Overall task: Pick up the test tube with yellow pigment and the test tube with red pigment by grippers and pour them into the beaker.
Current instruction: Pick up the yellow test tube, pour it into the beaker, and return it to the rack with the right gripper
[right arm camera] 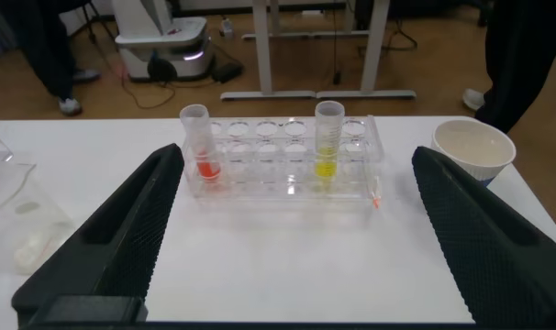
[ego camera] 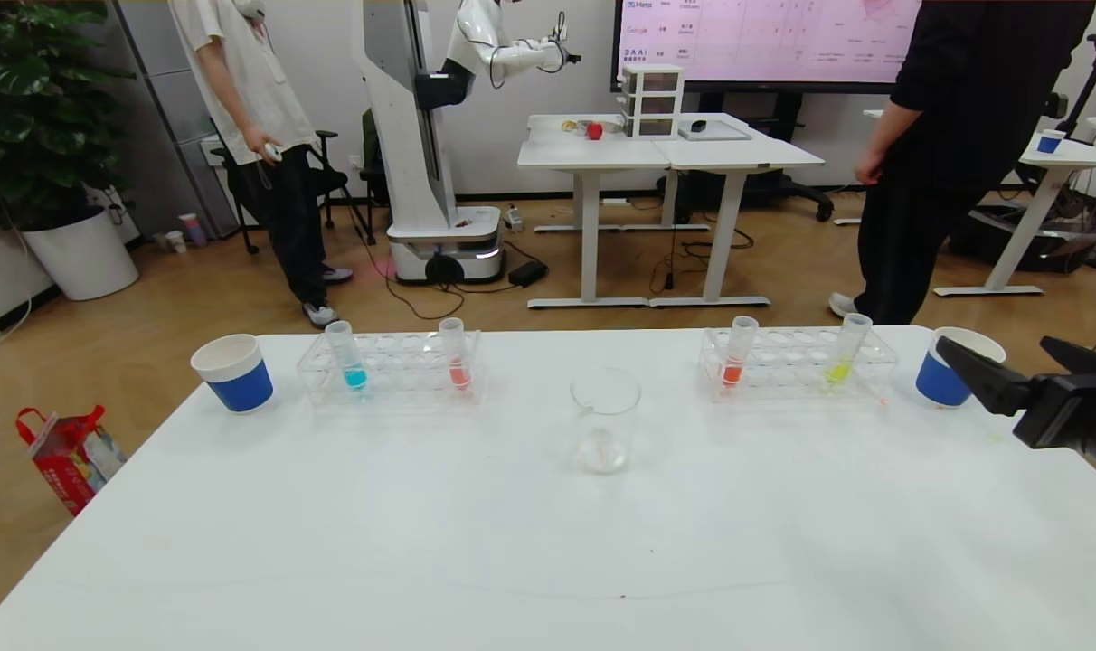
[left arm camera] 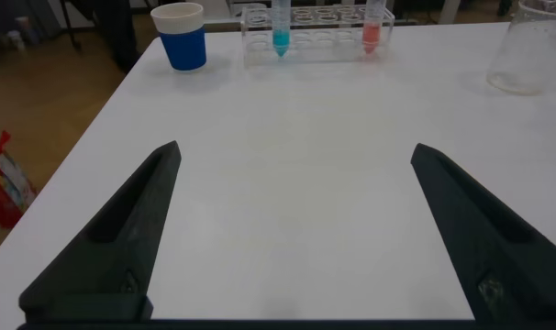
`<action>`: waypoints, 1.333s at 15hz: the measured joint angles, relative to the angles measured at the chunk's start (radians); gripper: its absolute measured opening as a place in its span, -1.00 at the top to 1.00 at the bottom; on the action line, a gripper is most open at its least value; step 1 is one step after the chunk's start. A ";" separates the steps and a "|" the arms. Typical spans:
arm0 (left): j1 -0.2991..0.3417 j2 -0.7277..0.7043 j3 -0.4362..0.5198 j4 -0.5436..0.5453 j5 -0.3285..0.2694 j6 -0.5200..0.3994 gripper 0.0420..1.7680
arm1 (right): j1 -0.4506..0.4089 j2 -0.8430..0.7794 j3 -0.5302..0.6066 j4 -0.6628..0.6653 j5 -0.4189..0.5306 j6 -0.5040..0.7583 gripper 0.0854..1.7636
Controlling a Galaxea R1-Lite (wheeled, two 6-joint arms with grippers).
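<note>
On the white worktop [ego camera: 421, 542], going from the left, the left claw [left arm camera: 296, 238] hangs low over the near left part with its jaws spread wide and nothing between them. Far beyond it stand a blue paper cup [ego camera: 233, 372] and the left rack [ego camera: 392, 369], which carries a blue-liquid tube [ego camera: 345, 354] and the test tube with red pigment [ego camera: 455, 353]. That tube stands upright at the rack's right end. It looks light, thin-walled and smooth, so a firm pinch on the bare upper wall, above the liquid and below the rim, should hold it without slipping. In the middle sits the beaker [ego camera: 605, 420], clear, wide-mouthed and seemingly empty; it appears light enough to slide if knocked. Further right, the right rack [ego camera: 797, 363] holds an orange-red tube [ego camera: 739, 353] at its left end and the test tube with yellow pigment [ego camera: 846, 348] toward its right end, leaning slightly. It should be just as light and slick, and since it is open at the top it will probably need lifting straight up and keeping upright until it is over the beaker. The right claw [right arm camera: 296, 238] hovers nearer than this rack, jaws wide and empty, facing the yellow tube, with another paper cup [ego camera: 953, 364] to the right.
</note>
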 joint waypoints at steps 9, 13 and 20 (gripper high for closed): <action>0.000 0.000 0.000 0.000 0.000 0.000 -0.98 | -0.128 0.609 -0.181 -0.458 0.146 -0.001 -0.97; 0.000 0.000 0.000 0.000 0.000 0.000 -0.98 | -0.123 0.770 -0.346 -0.463 0.192 0.000 -0.97; 0.000 0.000 0.000 0.000 0.000 0.000 -0.98 | -0.121 0.916 -0.574 -0.407 0.195 -0.001 -0.97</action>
